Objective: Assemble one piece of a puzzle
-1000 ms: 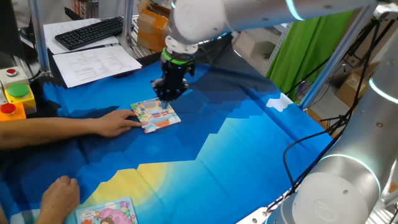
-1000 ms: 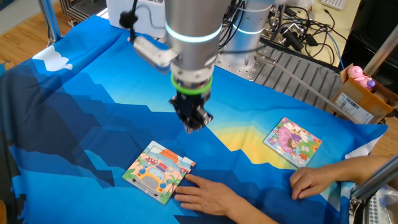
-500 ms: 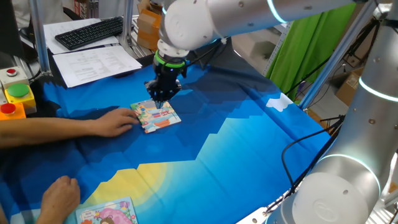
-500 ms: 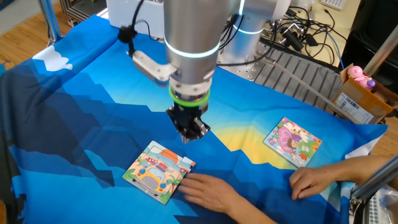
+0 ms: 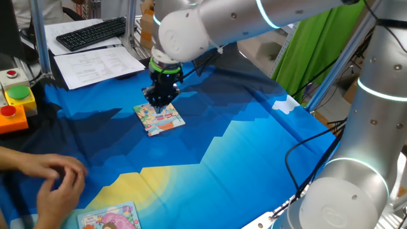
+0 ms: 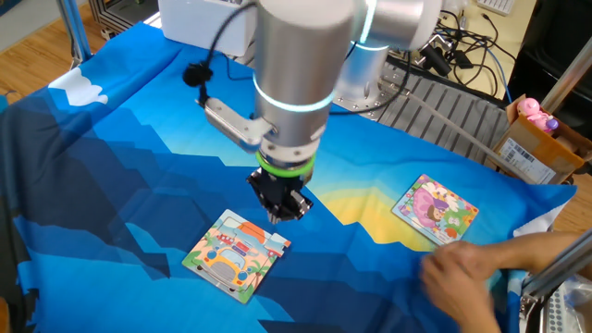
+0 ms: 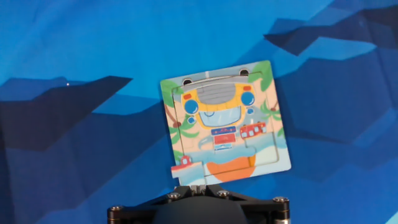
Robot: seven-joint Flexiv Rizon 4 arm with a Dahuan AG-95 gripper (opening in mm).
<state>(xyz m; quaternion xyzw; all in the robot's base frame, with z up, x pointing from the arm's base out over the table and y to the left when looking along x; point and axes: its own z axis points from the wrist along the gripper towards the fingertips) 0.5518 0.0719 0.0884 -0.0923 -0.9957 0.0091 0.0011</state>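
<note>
The puzzle (image 5: 160, 119) lies flat on the blue cloth, a small square board with a yellow bus picture and an orange lower edge. It also shows in the other fixed view (image 6: 236, 254) and in the hand view (image 7: 224, 121). One piece at its lower left corner (image 7: 180, 167) sticks out past the board's edge. My gripper (image 5: 159, 102) hangs well above the puzzle's near edge with its jaws together (image 6: 282, 215). In the hand view the fingertips (image 7: 198, 185) sit at the board's lower edge, with nothing visible between them.
A person's hands (image 5: 54, 181) are at the near left, drawn back from the puzzle (image 6: 462, 268). A second, pinker picture board (image 5: 108, 218) lies near them (image 6: 435, 210). A button box (image 5: 16, 102), papers and a keyboard (image 5: 92, 32) stand beyond the cloth.
The person's hand that steadied the puzzle has pulled away. My gripper has moved left and down, closer to the puzzle's edge.
</note>
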